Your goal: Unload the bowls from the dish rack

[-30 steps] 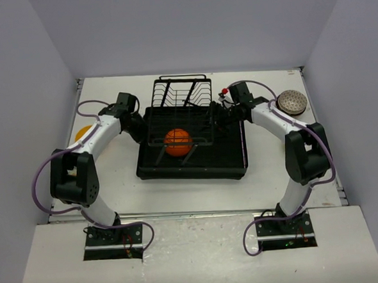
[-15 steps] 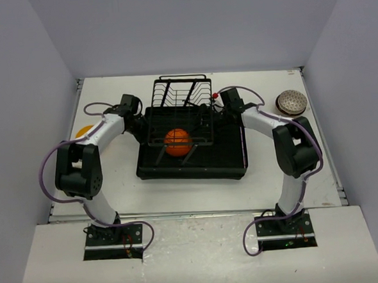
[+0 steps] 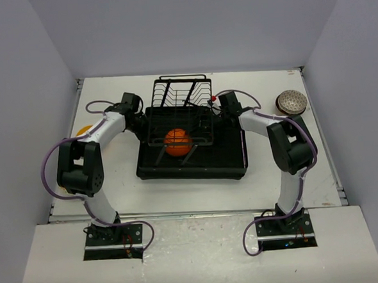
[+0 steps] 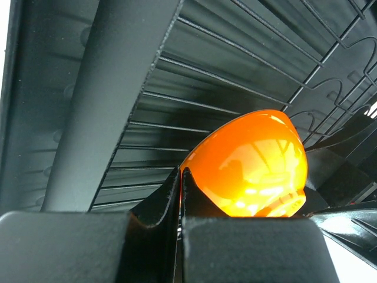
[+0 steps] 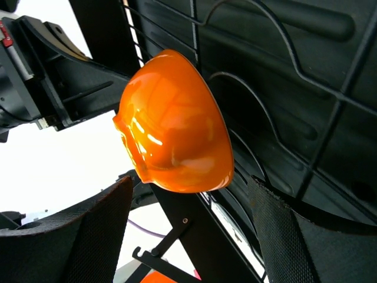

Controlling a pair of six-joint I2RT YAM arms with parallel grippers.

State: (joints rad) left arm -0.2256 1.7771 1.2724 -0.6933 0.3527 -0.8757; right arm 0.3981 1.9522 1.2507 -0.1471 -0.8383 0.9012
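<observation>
Here, from above, one orange bowl (image 3: pixel 177 141) is seen standing on edge in the dish rack (image 3: pixel 190 164), and a speckled bowl (image 3: pixel 292 102) is seen far off at the rack's 3 o'clock. Only the wrist views show the pincers clearly. The left gripper (image 4: pixel 179 194), at the orange bowl's 10 o'clock, is squeezed shut on nothing. The right gripper (image 5: pixel 188 206), at its 2 o'clock, is spread wide and is not touching it.

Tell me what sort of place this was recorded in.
Probably a lab test cell, not a kitchen: a white table boxed in by blank walls, two robot arms bolted at its near edge, and one dish rack holding an orange bowl.
</observation>
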